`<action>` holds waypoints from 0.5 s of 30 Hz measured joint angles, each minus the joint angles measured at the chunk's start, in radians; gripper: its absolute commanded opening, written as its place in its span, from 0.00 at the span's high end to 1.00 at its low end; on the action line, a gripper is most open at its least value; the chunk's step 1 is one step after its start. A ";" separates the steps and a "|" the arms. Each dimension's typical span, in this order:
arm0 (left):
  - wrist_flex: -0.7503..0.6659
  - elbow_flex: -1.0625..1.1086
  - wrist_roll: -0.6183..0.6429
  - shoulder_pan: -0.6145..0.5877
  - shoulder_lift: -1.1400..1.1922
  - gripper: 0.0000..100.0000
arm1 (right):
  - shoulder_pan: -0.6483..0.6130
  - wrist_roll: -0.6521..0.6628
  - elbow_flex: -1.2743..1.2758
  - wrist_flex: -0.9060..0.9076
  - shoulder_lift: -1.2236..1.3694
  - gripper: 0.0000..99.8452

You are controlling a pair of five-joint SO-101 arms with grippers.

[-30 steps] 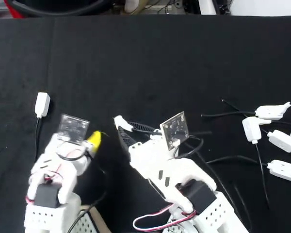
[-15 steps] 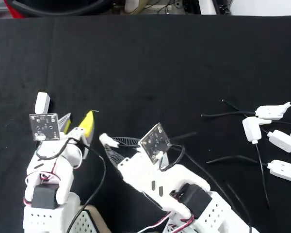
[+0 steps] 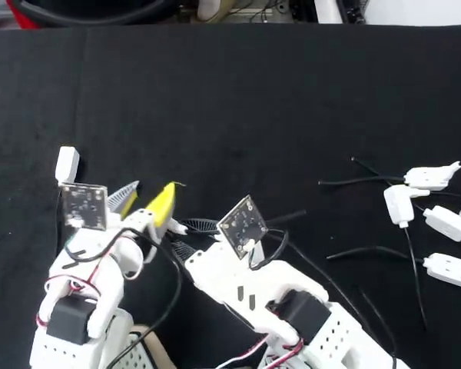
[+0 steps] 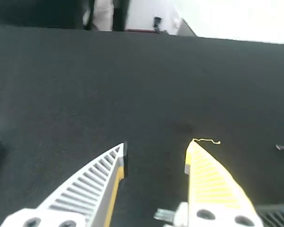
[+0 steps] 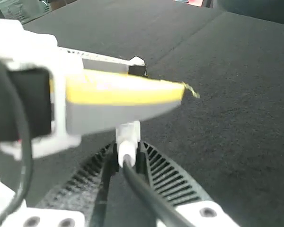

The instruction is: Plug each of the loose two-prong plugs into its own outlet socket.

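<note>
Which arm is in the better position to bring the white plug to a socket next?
Right. The right hand is shut on the white two-prong plug with its black cable, so it can likely carry it on. The left hand, yellow-fingered, is open and empty beside that plug.

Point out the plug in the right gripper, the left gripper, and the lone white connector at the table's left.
plug point(image 5: 128, 142), right wrist view, on its white body.
left gripper point(image 4: 157, 144), left wrist view, midway between its open fingertips.
white connector point(image 3: 67, 164), high view, middle of its body.
</note>
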 measured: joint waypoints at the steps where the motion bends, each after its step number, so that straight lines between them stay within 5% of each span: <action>1: 0.002 0.000 -0.009 0.017 0.000 0.79 | 0.000 0.000 0.000 -0.002 0.000 0.99; 15: 0.017 0.020 -0.032 0.092 -0.006 0.79 | -0.003 0.002 0.000 -0.006 0.000 0.99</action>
